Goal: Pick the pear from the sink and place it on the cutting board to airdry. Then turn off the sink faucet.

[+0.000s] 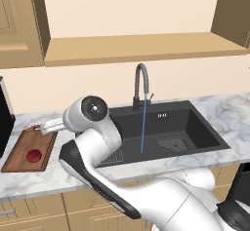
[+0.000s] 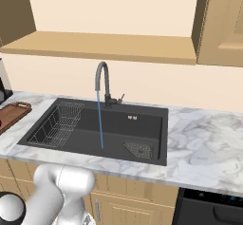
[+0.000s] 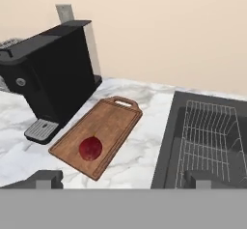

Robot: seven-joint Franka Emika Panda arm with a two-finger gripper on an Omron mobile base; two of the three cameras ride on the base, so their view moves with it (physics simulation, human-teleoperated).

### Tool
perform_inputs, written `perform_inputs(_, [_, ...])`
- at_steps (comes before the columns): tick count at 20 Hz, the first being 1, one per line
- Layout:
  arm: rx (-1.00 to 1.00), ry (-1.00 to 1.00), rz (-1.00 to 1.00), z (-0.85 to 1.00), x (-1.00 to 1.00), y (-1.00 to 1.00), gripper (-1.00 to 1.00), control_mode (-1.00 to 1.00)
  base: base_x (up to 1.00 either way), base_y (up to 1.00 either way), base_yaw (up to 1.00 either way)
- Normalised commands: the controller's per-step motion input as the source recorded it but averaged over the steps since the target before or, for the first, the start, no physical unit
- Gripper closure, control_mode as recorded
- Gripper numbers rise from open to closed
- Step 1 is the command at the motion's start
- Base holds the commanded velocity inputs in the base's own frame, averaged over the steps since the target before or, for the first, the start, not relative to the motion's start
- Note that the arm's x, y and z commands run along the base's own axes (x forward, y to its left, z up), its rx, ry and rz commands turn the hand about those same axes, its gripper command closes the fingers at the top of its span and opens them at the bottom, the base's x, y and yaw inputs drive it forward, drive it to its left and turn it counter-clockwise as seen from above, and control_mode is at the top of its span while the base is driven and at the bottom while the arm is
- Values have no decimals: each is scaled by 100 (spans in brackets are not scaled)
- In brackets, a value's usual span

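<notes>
The dark red pear [image 3: 90, 148] lies on the brown cutting board [image 3: 110, 121], toward its near end. In the left base view the pear [image 1: 33, 155] rests on the board [image 1: 17, 159] left of the sink [image 1: 195, 123]. My gripper [image 3: 123, 179] hangs above the board's near edge, open, with nothing between its fingertips [image 3: 48, 177]. Its white hand [image 1: 45, 126] hovers over the board's near end. The sink faucet [image 1: 140, 84] stands behind the basin, and a thin blue water stream [image 1: 143, 127] runs from its spout. From the right, the faucet [image 2: 102, 84] shows its small side lever [image 2: 121, 97].
A black coffee machine [image 3: 53, 73] stands just left of the board. A wire rack [image 2: 59, 122] fills the sink's left part and a square drain grate [image 2: 139, 149] sits at the right. Marble counter [image 2: 204, 134] extends right of the sink. My arm's elbow [image 1: 90, 110] rises between board and sink.
</notes>
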Motion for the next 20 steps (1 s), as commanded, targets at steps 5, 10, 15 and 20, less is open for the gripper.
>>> perform_inputs(5, [17,17,-22,52,-31,-68,-100,-100,0,0,0])
perform_inputs(10, [13,21,-12,48,-31,-68,-100,-100,0,0,0])
perform_inputs(15, [1,8,-3,19,-36,-60,-100,-100,0,0,0])
perform_inputs(20, [0,0,1,17,-29,-41,-100,-100,0,0,0])
